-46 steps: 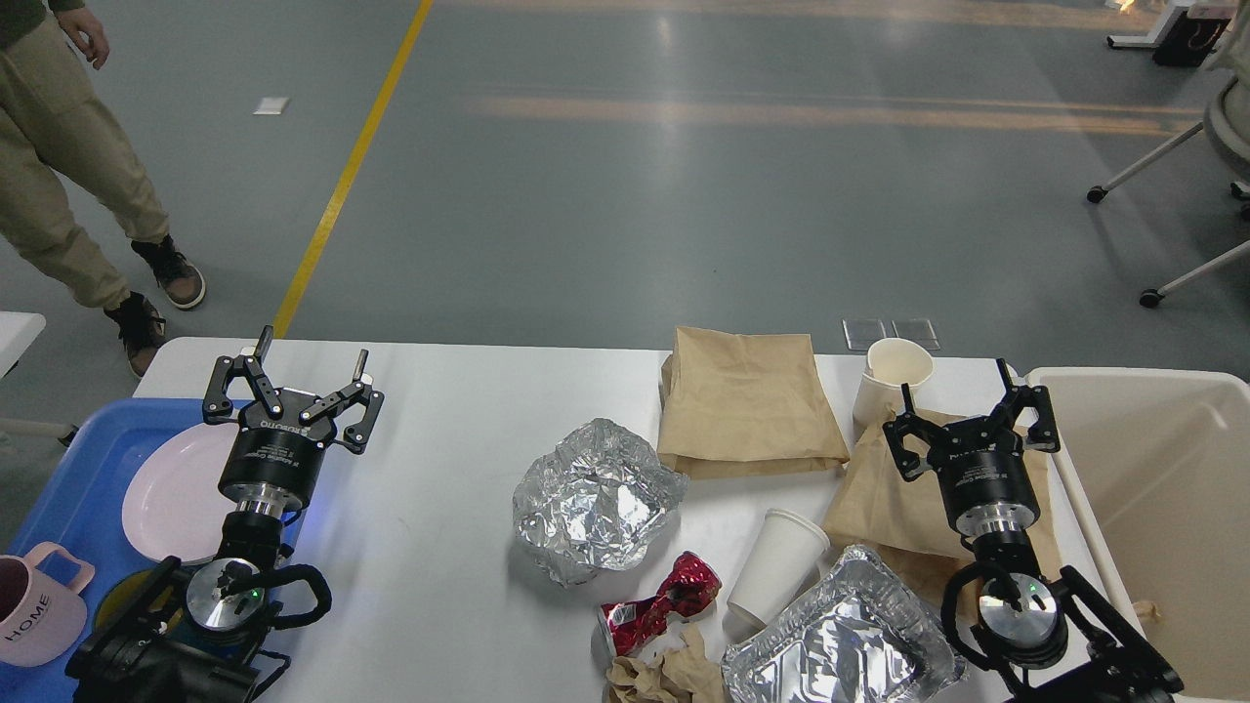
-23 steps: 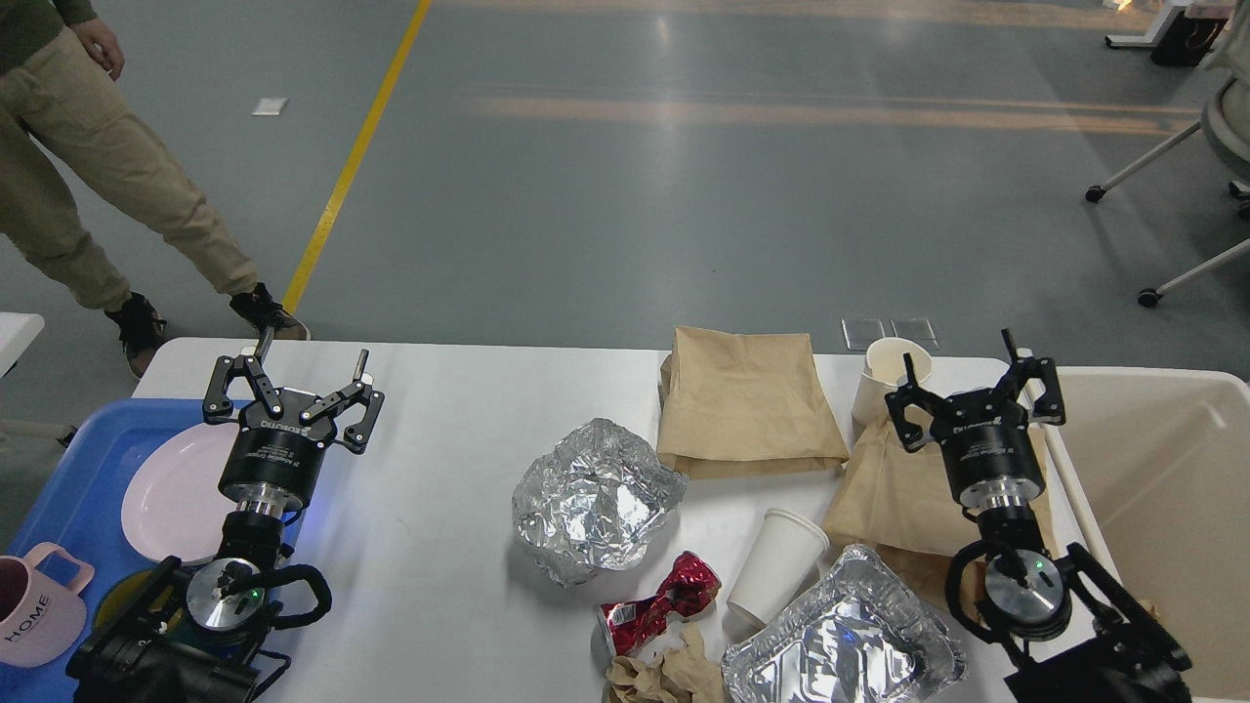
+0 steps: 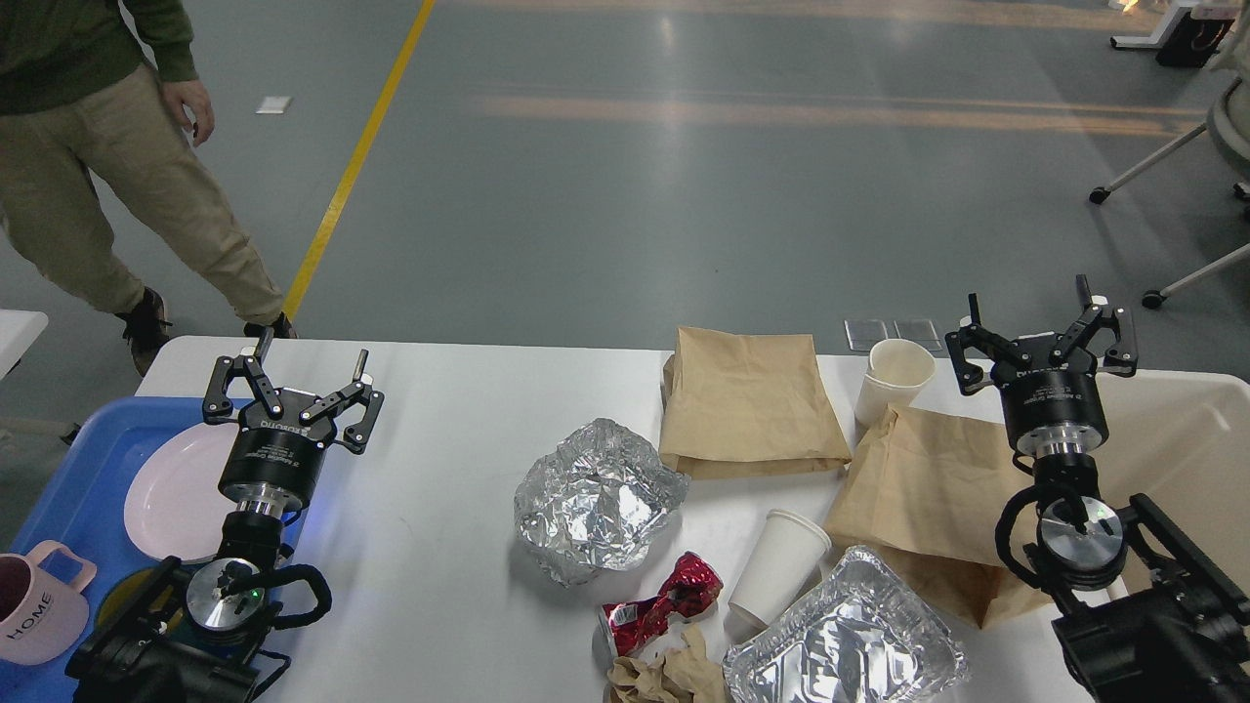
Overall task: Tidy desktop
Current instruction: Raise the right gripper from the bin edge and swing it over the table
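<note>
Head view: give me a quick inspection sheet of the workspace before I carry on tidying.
Surface: white desktop, bare in the left-middle, littered on the right.
Job's things: blue tray at left holding a pink plate and pink mug; beige bin at right.
Clutter: crumpled foil, two brown paper bags, upright paper cup, tipped paper cup, crushed red can, foil pan, wadded brown paper.
Grippers: left gripper open, empty, beside the plate; right gripper open, empty, raised near the bin's far edge.
Cables: black loops at both wrists, nothing snagged.
Surroundings: person standing far left; chair wheels far right.
</note>
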Robot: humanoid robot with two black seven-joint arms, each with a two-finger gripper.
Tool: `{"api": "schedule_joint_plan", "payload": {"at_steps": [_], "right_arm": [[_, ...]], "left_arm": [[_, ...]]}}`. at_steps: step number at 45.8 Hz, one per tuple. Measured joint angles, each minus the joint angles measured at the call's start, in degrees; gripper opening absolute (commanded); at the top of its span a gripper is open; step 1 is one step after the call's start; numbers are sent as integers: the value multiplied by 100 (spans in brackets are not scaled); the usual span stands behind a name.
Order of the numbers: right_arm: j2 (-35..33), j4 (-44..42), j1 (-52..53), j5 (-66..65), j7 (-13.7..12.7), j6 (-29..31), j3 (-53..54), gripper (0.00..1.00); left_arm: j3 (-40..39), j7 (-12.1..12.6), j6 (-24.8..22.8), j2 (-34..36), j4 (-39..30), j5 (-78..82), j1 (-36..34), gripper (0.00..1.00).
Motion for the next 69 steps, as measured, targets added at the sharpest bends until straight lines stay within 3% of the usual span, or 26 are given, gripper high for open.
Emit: {"api": "schedule_joint_plan", "payload": {"at_steps": [9, 36, 53, 60, 69], "right_arm": [[-509, -6, -29, 53, -100, 28, -687, 100], [-474, 13, -30, 69, -101, -23, -790, 100], [-521, 6, 257, 60, -367, -219, -876, 100], [-907, 18, 524, 65, -322, -201, -1680, 100], [-1807, -11, 1681, 70, -301, -168, -3884, 100]], "left_arm": [[0, 0, -3, 0, 0, 0, 0, 96], [0, 0, -4, 1, 0, 0, 0, 96], [0, 0, -4, 1, 0, 0, 0, 96], [0, 0, -4, 1, 0, 0, 0, 96], [0, 0, -4, 1, 0, 0, 0, 96]]}}
